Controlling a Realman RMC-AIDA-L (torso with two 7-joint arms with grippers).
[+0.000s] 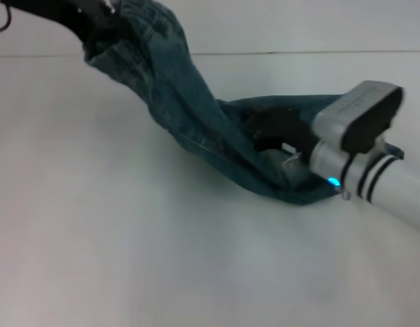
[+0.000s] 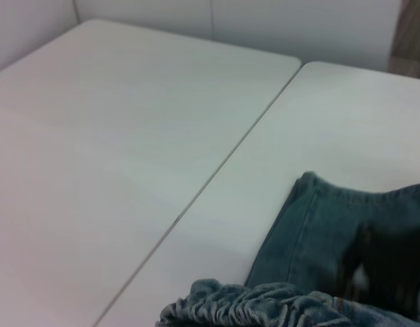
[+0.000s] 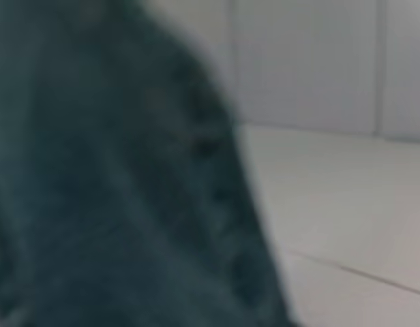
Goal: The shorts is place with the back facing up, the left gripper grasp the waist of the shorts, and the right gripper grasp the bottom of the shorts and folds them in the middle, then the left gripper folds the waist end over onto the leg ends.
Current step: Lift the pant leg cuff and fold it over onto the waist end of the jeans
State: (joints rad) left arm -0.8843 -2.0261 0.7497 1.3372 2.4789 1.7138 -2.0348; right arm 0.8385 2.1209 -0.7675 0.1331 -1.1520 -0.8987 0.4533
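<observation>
shorts [image 1: 196, 116]: faded blue-green denim, draped from far-left of table [image 1: 128, 238] to mid-right | left gripper [image 1: 94, 24] pinching raised waist end | right gripper [image 1: 281, 133] on low end, grip unclear | left wrist only: ruffled elastic waistband [image 2: 258, 306]

Cloth: the blue-green faded denim shorts [image 3: 114, 191], very close to the lens, cover the frame from 6 to 12 o'clock.
Cloth edge: curves from 12 o'clock down to 5 o'clock.
Surface: white tabletop [image 3: 346, 197] at 3 to 5 o'clock, crossed by 1 thin seam.
Background: pale panelled wall [image 3: 312, 61] at 1 to 2 o'clock.
</observation>
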